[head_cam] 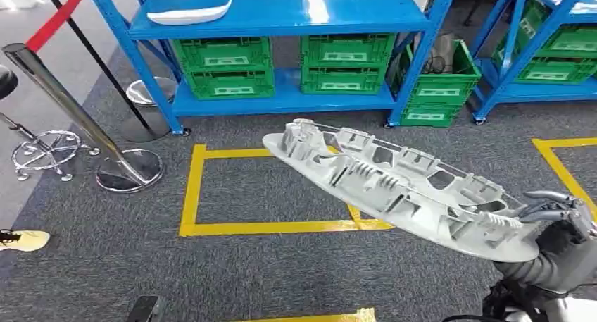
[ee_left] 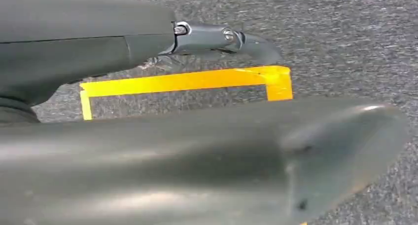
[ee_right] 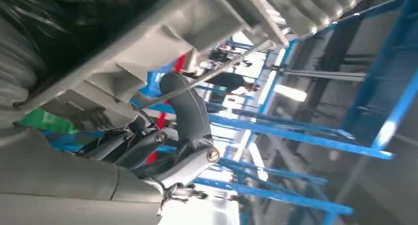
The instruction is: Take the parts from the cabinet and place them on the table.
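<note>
We saw the right hand (head_cam: 556, 213) gripping one end of the grey ribbed part (head_cam: 394, 184), held over the carpet. Left hand (ee_left: 197, 136) was blurry, couldn't tell its fingers.

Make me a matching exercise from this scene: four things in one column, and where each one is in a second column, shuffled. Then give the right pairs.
Things:
1. long grey ribbed part
2. white curved part
3. green crates
4. yellow tape rectangle

Places:
A. on the blue rack's lower shelf
B. on the grey carpet floor
C. held by the right hand, above the floor
D. on the blue rack's upper shelf

Pairs: 1-C, 2-D, 3-A, 4-B
</note>
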`<move>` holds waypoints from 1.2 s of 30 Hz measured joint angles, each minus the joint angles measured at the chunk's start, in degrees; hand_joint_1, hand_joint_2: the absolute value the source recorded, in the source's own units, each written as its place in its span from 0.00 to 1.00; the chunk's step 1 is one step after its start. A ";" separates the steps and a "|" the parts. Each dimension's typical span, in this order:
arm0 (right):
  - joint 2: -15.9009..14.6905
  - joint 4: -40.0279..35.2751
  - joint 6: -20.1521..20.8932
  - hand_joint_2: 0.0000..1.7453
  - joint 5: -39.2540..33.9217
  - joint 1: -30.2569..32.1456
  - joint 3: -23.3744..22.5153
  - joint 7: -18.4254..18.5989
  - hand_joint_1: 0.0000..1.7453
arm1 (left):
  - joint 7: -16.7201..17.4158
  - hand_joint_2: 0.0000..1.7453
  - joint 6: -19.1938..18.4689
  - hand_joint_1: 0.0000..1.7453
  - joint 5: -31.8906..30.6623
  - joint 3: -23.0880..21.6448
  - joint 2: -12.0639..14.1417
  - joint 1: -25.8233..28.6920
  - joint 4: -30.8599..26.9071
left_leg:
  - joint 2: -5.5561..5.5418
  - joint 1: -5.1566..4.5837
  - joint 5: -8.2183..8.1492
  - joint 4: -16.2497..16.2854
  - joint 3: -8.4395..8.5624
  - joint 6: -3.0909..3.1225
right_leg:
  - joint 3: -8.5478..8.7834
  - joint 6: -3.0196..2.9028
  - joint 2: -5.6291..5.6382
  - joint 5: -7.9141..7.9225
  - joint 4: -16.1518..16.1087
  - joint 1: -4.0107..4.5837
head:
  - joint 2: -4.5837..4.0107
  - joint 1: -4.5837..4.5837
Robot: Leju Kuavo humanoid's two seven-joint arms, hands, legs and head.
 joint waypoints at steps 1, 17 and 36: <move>0.00 -0.02 0.02 1.00 -0.02 0.08 0.00 0.00 1.00 | -0.13 0.00 -0.09 0.00 0.00 0.00 0.02 0.27 0.00 | -0.01 0.02 0.52 -0.14 -0.07 -0.51 | -0.44 -0.78 -0.07 0.72 -0.17 -0.13 | -0.02 -0.05; -0.04 -0.57 2.14 1.00 -1.86 1.23 -0.18 0.33 1.00 | -2.93 0.00 -1.29 0.00 -0.02 0.00 -0.13 0.67 -0.07 | -1.99 0.55 -8.73 -1.79 10.13 1.20 | -9.75 0.44 3.83 7.19 2.20 -0.38 | -0.02 -0.46; -0.04 -3.08 2.01 1.00 -1.86 2.53 -1.38 -0.57 1.00 | -3.82 0.00 -1.29 0.00 -0.52 0.02 0.24 0.62 -0.15 | -0.06 0.41 -17.12 14.55 2.31 -1.26 | -8.76 -1.92 0.73 7.01 2.12 -0.46 | -0.02 -0.20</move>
